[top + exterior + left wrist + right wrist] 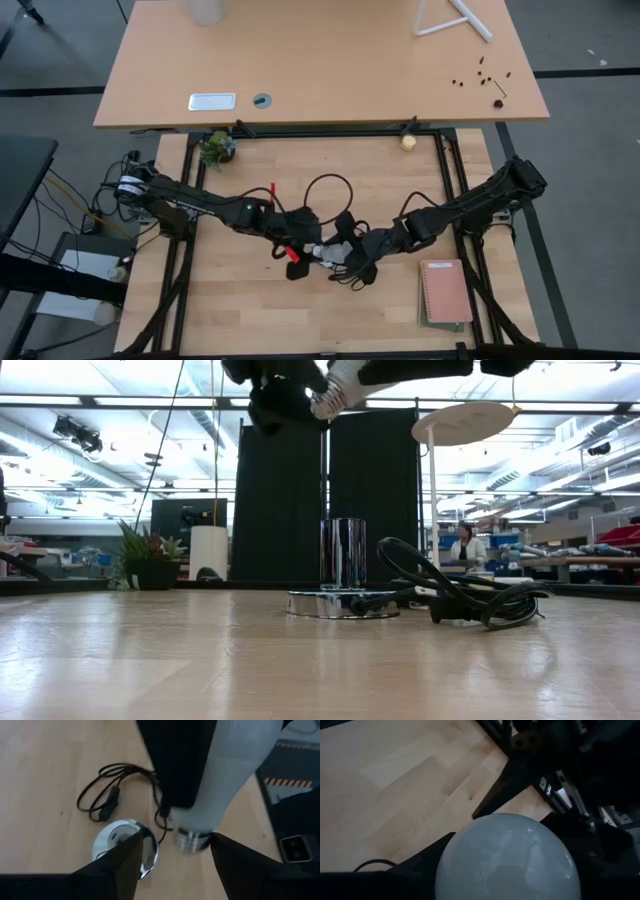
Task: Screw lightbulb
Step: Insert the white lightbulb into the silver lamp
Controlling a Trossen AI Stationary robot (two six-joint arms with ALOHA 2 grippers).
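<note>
- The lightbulb [235,775] is pear-shaped, with a frosted white body that narrows to a ribbed, silvery-grey screw base.
- In the right wrist view its round crown fills the space in front of the camera, smooth and pale.
- The lightbulb is in the air near the middle of the wooden table [240,310], between the two arms. In the low view it sits at the top edge, tilted, well above the socket disc [343,603].
- The right gripper [347,250] is clamped on the bulb's wide body, with a dark finger lying along the glass.
- The left gripper [176,839] has its fingers spread. They stand on either side of the screw base with a gap on each side, and it has hold of nothing.
- There is one lightbulb.
- There is one shiny round socket disc, with a single chrome column [343,553] standing upright on it.
- One black cord [470,595] lies in loose loops just beside the disc.
- One small yellowish ball [408,142] lies at the far edge of the table, well apart from the grippers.
- One small potted plant [216,147] stands at the far left corner.
- One pinkish notebook [445,292] lies on the right side of the table.
- One person [463,543] is seated far off in the room behind.
</note>
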